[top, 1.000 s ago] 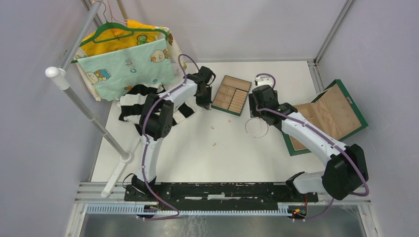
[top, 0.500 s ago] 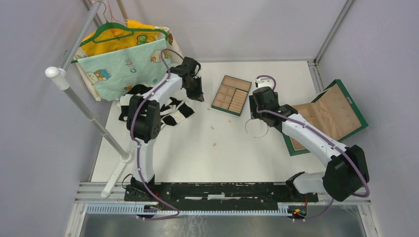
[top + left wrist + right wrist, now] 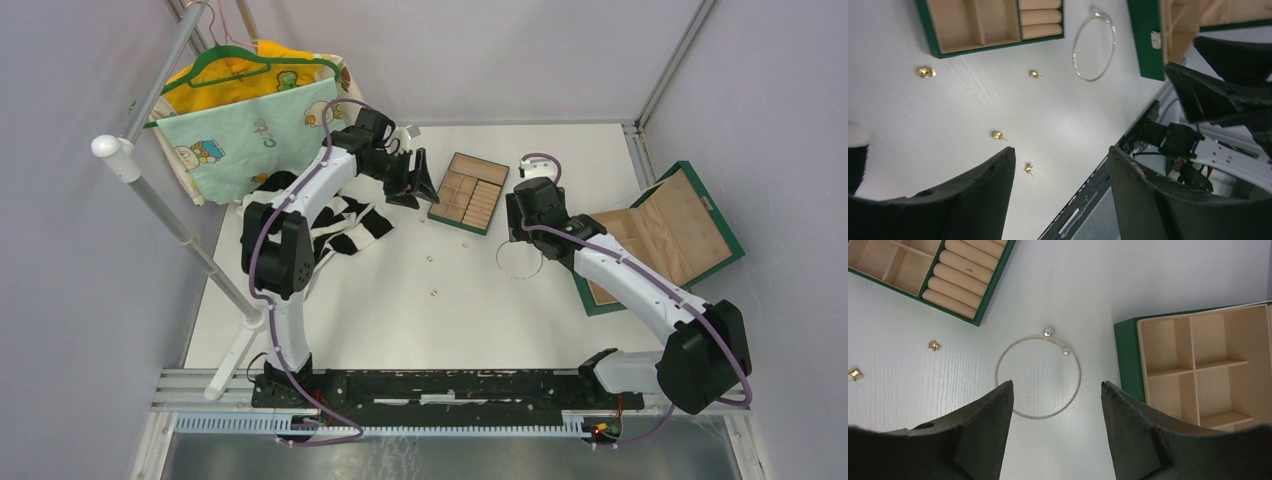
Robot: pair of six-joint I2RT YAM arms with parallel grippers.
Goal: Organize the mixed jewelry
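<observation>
A thin silvery hoop (image 3: 1079,374) with two pearl ends lies flat on the white table, also visible in the top view as the hoop (image 3: 503,268). My right gripper (image 3: 1055,385) hovers over it, open and empty, its fingertips either side of the hoop's near arc. Several tiny gold pieces lie loose on the table: one gold stud (image 3: 1028,169), another stud (image 3: 997,135), a third gold piece (image 3: 925,72). My left gripper (image 3: 415,185) stands open and empty just left of the tan tray (image 3: 468,192) with its green rim; in the left wrist view the gripper (image 3: 1060,150) holds nothing.
A larger green jewelry box (image 3: 700,215) lies open at the right, its compartments (image 3: 1198,370) beside the hoop. A striped black-and-white cloth (image 3: 345,220) lies under the left arm. Baby clothes (image 3: 260,120) hang on a rack at the back left.
My left gripper went from shut to open and rose and turned by the tray's left edge. The right arm and hoop have barely moved.
</observation>
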